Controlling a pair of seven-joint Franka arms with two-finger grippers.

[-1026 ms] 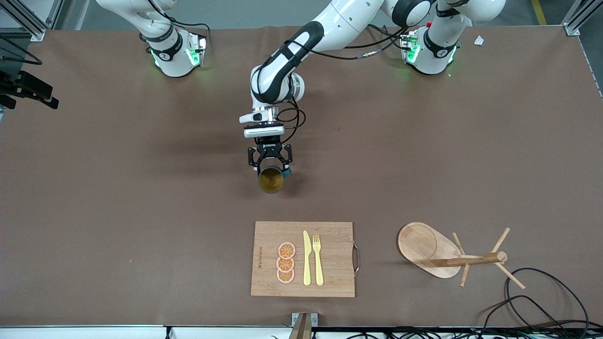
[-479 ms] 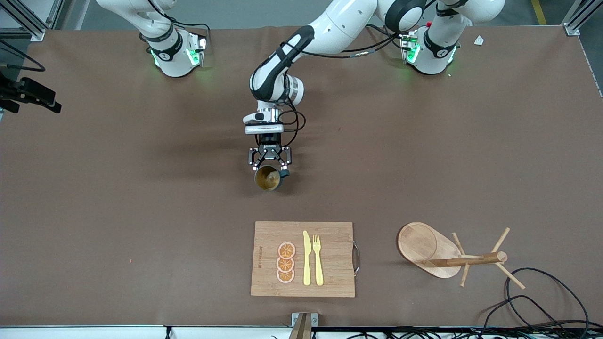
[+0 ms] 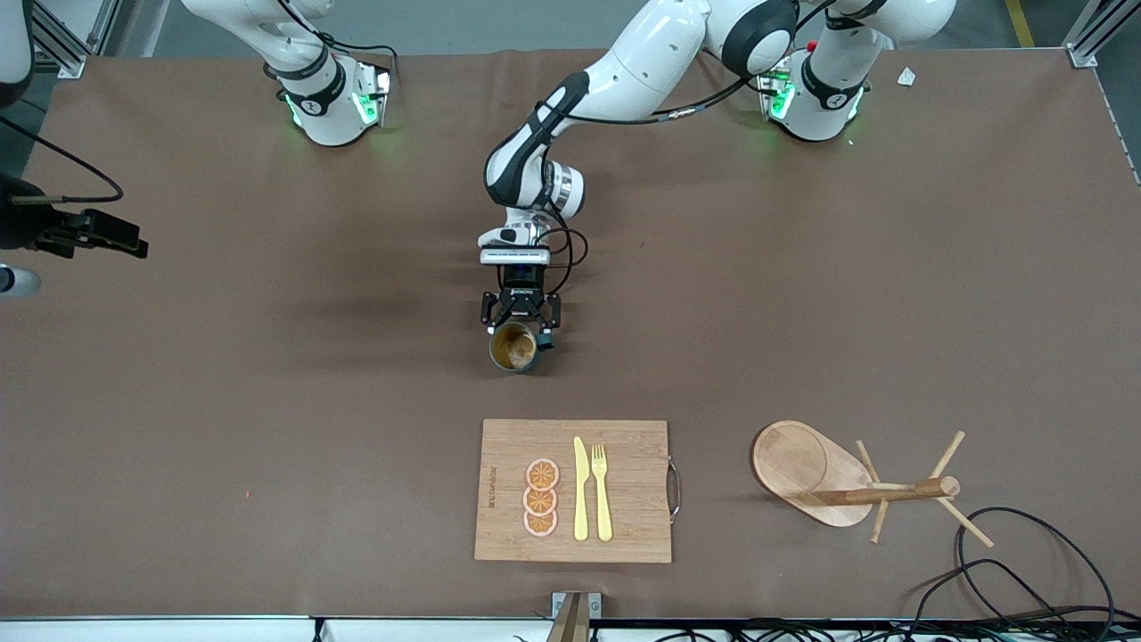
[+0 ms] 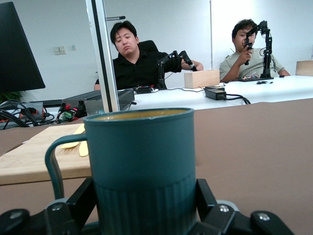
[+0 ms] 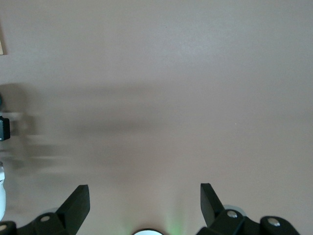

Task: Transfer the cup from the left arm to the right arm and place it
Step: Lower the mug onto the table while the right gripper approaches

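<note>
From my console the brown table point(image 3: 267, 401) fills the front view, both arm bases along its top edge. The left arm reaches from its base down toward the middle of the table, and its left gripper point(image 3: 521, 323) is clenched on the cup point(image 3: 514, 347), pinching the teal body from either side. I see the cup upright, its mustard inside facing up and its handle pointing to about three o'clock in the front view. In the left wrist view the cup point(image 4: 144, 166) sits squarely between the black fingers point(image 4: 73, 205), its loop handle sticking out past one of them; whether its base touches the table I cannot tell.

The right arm is coming down and in from its own end of the table. Its right gripper point(image 3: 98, 234) shows at nine o'clock at the front view's edge, well apart from the cup. In the right wrist view the right gripper point(image 5: 145, 203) is released, fingers spread wide over bare table.

At six o'clock from the cup, nearer the front camera, lies the wooden cutting board point(image 3: 624, 446), carrying a yellow knife point(image 3: 580, 490), a yellow fork point(image 3: 602, 490) and three orange slices point(image 3: 541, 497) stacked in a row. Toward four o'clock from the cup, at the left arm's end, the wooden peg rack point(image 3: 802, 464) stands upright on its base.
</note>
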